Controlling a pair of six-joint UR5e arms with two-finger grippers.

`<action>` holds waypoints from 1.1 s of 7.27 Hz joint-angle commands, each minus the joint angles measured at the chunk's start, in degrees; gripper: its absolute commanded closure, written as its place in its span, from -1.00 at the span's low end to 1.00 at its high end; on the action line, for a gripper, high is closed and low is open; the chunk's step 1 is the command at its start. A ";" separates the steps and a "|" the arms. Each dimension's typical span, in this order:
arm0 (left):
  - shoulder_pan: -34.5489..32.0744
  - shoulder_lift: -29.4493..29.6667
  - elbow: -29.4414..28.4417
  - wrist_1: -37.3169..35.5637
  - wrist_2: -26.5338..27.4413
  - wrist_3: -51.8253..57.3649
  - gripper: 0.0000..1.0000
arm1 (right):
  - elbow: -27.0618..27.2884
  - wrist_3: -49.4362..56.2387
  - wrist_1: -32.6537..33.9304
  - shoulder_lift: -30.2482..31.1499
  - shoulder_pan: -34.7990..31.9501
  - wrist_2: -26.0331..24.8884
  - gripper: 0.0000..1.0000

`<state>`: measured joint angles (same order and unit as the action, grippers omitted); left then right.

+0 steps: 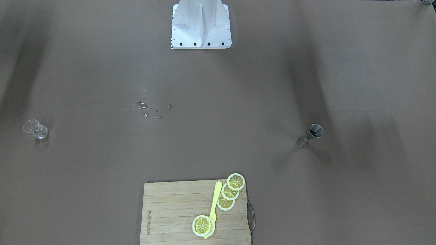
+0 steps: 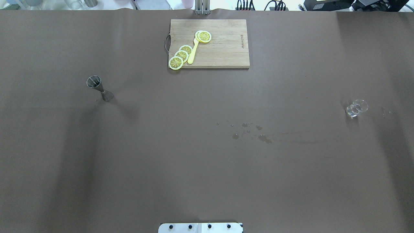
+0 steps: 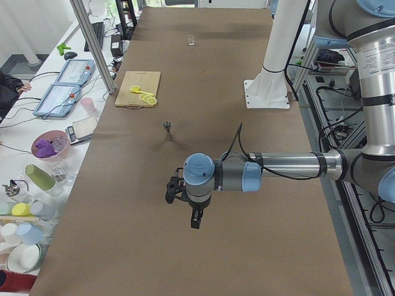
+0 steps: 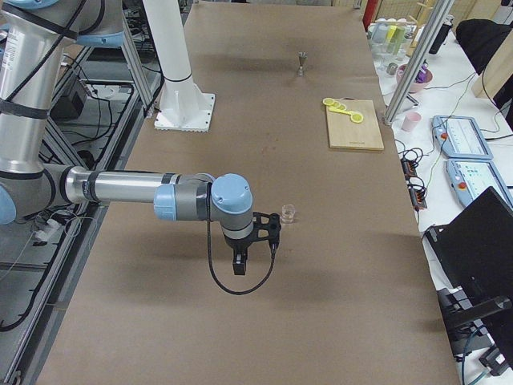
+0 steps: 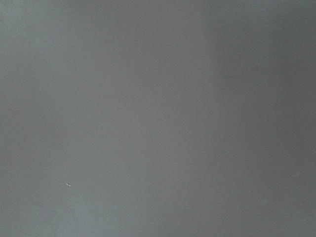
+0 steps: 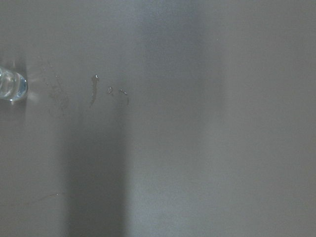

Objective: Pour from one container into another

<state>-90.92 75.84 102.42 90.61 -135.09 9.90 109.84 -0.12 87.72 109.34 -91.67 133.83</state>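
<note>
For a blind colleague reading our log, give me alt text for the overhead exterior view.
A brown table from above, no arms in frame: a metal jigger stands at left, a small clear glass at right, a few spilled droplets between them. A wooden cutting board at the far edge holds lemon slices and a yellow utensil.

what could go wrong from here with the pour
1. The slim metal hourglass jigger looks tippy; an off-centre grasp could knock it over.
2. It stands far across the brown table cover from the small clear glass, so carrying liquid between them may slosh.
3. Spilled droplets already on the cover suggest pours can miss.
</note>
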 commanded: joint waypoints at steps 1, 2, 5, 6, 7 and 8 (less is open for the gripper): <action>-0.13 0.19 0.41 -3.06 0.09 0.12 -0.96 | -0.24 0.03 -0.09 0.00 0.00 -0.32 -1.00; -0.22 0.19 0.50 -2.72 -0.08 0.04 -0.96 | -0.41 0.03 -0.18 0.00 0.00 -0.33 -1.00; -0.14 0.19 0.85 -2.37 -0.26 0.03 -0.96 | -0.41 0.03 -0.18 -0.09 0.00 -0.33 -1.00; -0.14 0.27 0.86 -2.28 -0.17 0.03 -0.96 | -0.41 0.12 -0.18 -0.09 0.00 -0.33 -1.00; -0.14 0.27 0.86 -2.28 -0.17 0.03 -0.96 | -0.50 0.12 -0.18 -0.09 0.00 -0.33 -1.00; -0.14 0.19 0.86 -2.37 -0.17 0.03 -0.96 | -0.50 0.03 -0.18 -0.09 0.00 -0.33 -1.00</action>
<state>-91.06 76.08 103.24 88.31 -135.27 9.93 109.37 -0.03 87.54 109.25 -91.67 133.51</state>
